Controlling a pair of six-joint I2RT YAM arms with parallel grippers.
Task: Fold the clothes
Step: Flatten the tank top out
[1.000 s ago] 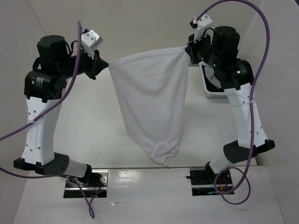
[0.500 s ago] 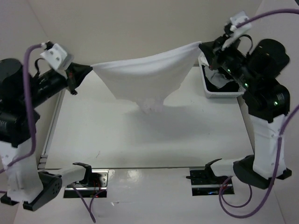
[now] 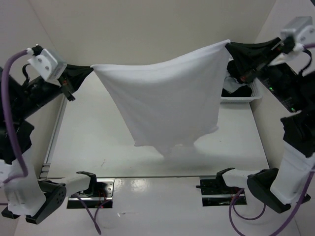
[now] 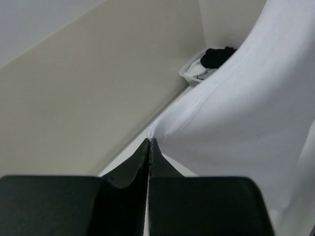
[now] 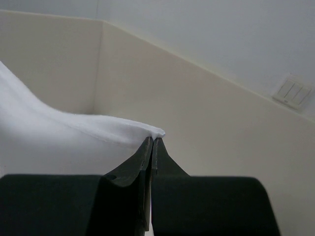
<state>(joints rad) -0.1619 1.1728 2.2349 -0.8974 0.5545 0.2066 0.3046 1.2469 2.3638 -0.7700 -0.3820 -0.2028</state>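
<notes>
Left pincer [image 3: 90, 68] is clamped shut on one top corner of the white garment [image 3: 167, 103]. Right pincer [image 3: 228, 45] is clamped shut on the other top corner. The garment hangs in the air between them. Its top edge is stretched with a slight sag, and the right corner sits higher than the left. The lower hem is bunched and uneven, over the table [image 3: 98, 147]; it looks clear of the surface, but I can't be sure.

Risks:
- **Slip:** Both grips are tip pinches on a sliver of hem. If the arms spread wider, the thin fabric could slip out of one pincer and swing down to one side.
- **Skewed lay-down:** The top edge is tilted and the bottom bunched. Lowered as it is, the garment likely lands crooked, with the hem tucked under itself.
- **Snag:** The right side hangs near the basket [image 3: 241, 98], so cloth could catch on its rim.

Views:
- **Top:** Shows the whole spread, the tilt and the ragged hem, but not how much cloth sits between the tips.
- **Left wrist:** Shows the stitched seam running off from the closed tips. The basket sits in the far corner with a dark item [image 4: 216, 56] in it.
- **Right wrist:** Shows the corner barely peeking past the tips, bare wall and a wall switch [image 5: 293, 92]. No table or basket is visible.
</notes>
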